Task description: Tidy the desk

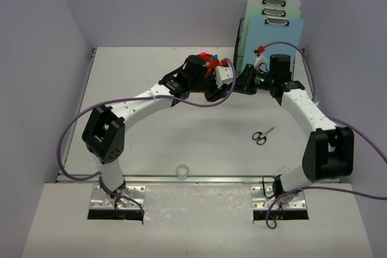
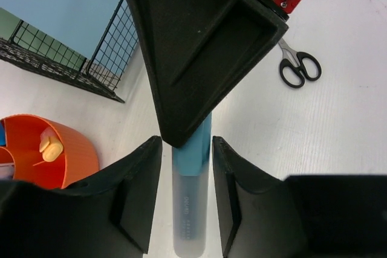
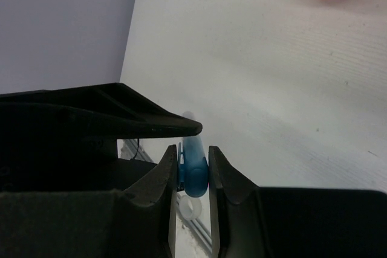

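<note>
Judging tidying part done: right gripper (image 3: 192, 152) clamped the blue pen (image 2: 191, 209) by its end, left gripper (image 2: 186, 143) flanked it with jaws narrowly apart, grip unclear; scissors (image 1: 261, 135) lay loose on the desk (image 1: 151, 149).

Pale lavender walls (image 1: 181, 4) enclose white desk (image 1: 181, 143) — even soft light, grey front ledge (image 1: 199, 228).

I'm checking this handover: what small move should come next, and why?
Probably finish opening the left gripper to release the blue pen: the right gripper pinches its end, while the left fingers only straddle it, a gap showing.
</note>
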{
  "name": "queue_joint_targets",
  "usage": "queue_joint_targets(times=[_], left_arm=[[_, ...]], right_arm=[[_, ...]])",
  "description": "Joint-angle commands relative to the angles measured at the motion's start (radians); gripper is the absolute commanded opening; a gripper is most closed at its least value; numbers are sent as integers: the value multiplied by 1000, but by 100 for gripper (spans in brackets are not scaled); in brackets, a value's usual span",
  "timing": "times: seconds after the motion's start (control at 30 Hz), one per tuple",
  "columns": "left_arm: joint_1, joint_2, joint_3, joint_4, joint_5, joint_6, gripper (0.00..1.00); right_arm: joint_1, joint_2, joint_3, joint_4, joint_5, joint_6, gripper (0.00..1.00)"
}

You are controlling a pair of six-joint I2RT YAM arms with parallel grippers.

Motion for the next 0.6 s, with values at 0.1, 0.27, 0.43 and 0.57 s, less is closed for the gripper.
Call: queue_joint_targets(times=[0.1,0.27,0.43,0.57], left_arm=[[65,-132,-65,28,-70,-72,97],[202,-259,-106,-1,-57,-216,100],[369,-413,-152,-60,-32,-278,100],[405,-546,-238,-96,-34,-219,100]], right_arm=[[6,43,193,-106,54,-155,0],[6,67,303,-145,204,-301,0],[8,162,480,-228,335,-395,0],[17,235,574,-236,434,-442,0]])
